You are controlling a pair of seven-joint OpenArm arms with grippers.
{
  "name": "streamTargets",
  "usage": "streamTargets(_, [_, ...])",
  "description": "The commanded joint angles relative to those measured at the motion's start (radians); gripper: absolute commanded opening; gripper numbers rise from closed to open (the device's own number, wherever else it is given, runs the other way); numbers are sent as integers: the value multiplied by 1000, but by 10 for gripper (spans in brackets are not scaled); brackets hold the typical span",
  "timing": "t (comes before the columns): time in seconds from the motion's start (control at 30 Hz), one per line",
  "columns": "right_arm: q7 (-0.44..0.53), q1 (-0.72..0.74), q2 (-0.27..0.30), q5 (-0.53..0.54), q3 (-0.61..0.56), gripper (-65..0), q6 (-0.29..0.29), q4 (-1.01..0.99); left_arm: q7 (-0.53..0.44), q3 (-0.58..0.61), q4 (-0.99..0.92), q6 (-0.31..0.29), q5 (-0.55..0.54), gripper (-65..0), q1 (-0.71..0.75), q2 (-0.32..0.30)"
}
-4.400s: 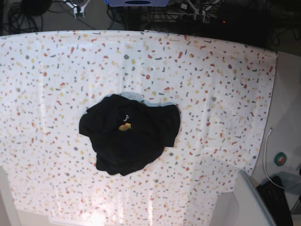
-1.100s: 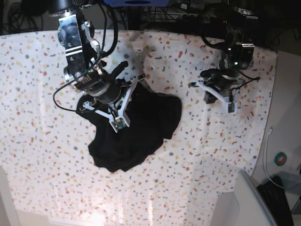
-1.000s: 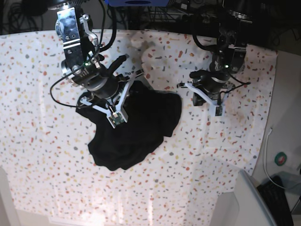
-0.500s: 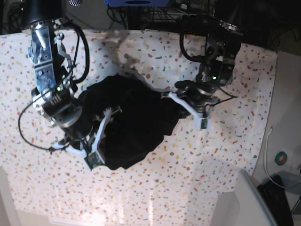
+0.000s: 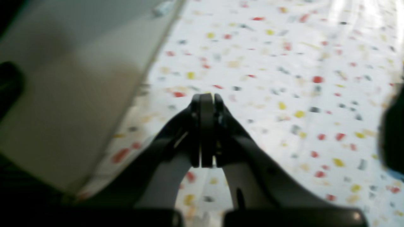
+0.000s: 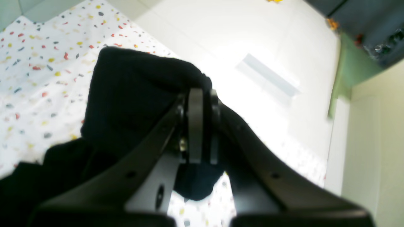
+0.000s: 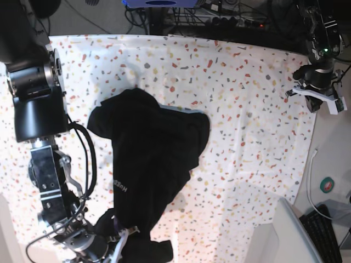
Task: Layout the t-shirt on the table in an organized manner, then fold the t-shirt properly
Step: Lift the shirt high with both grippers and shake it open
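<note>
At the near edge of the table [image 7: 247, 82], my right gripper [image 6: 200, 126] is clamped on a fold of the t-shirt [image 7: 153, 164], its jaws pressed together with black cloth bunched around and behind them in the right wrist view. Seen from the base view, that gripper is held up above the table's front-left corner, and the shirt runs from it as a long dark drape back toward the middle of the table, where the rest lies in a rumpled heap with a strip of pale lettering showing on one fold (I cannot read it, and no printed graphic is visible from here). My left gripper [image 5: 203, 126] is clenched on nothing: its jaws meet over bare flecked tabletop near the far right edge, well apart from the shirt, which only shows as a dark blur at the side of the left wrist view. By my reading, the job is barely begun. One end of the garment is gripped and stretched out, but no sleeve, hem or collar is laid flat. The spreading is not done, and every fold is left to make once the shirt lies open and squared on the table.
</note>
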Motion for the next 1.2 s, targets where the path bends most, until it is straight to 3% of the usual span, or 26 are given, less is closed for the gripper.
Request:
streamTargets(0.0, [55,49,6,1,5,-650,-5,-44,-21,-8,19,-6,-4,-650,11,-7])
streamTargets(0.13, [165,92,18,1,-1,-650,-5,-205,-24,-12,19,-6,-3,-650,34,-7])
streamTargets(0.37, [164,67,26,1,6,-650,-5,-117,-22,0,19,-6,-6,-650,9,-4])
streamTargets(0.6, [162,21,113,1,9,-650,-10,-124,-21,3,17,-6,-6,-650,-2,3])
streamTargets(0.77, [164,-11,127,2,94,-650,-10,-179,-19,143,16,-6,0,-650,-48,-7])
streamTargets(0.93, [164,-66,127,2,141,-650,-10,-101,-19,302,-127,-6,0,-650,-226,-7])
streamTargets(0.97, [164,-77,127,2,144,-650,-10,-90,-19,337,-173,-6,0,-607,-275,-7])
streamTargets(1.03, [164,-98,129,2,146,-650,-10,-75,-19,429,-263,-6,-6,-354,-371,-6])
streamTargets(1.1, [164,-109,129,2,146,-650,-10,-68,-19,514,-345,-6,-7,-179,-459,0])
streamTargets(1.17, [164,-121,129,2,143,-650,-10,-68,-22,601,-425,-6,-7,-79,-540,3])
